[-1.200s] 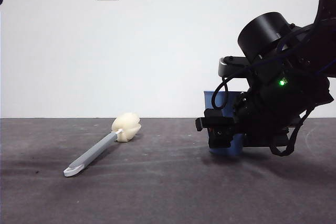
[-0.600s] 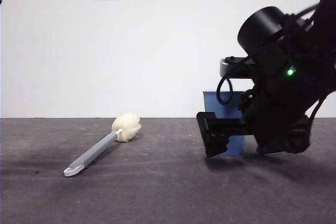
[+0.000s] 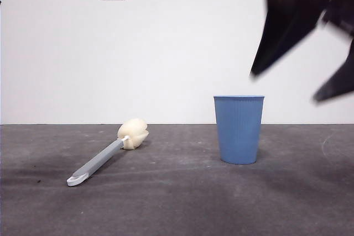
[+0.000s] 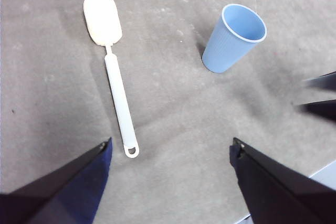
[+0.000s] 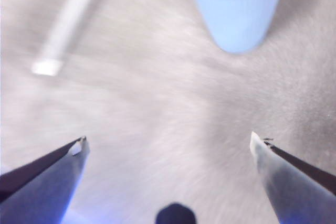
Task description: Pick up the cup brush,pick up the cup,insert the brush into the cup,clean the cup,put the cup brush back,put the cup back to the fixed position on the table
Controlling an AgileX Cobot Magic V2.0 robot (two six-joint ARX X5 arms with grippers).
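Both pairs of fingers are spread and empty: right gripper [image 3: 301,84] above the upright cup [image 3: 239,129], left gripper [image 4: 170,148] high over the cup brush [image 4: 113,66] lying flat.

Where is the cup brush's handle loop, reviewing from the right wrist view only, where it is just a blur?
Observer: The cup brush lies flat on the table, loop end toward the left gripper.
Operator: Is the left gripper holding anything?
Observer: No, its jaws are wide open with nothing between them.
Operator: Is the cup upright?
Observer: Yes, the cup stands upright, apart from the brush, and the right gripper is raised above it, open.
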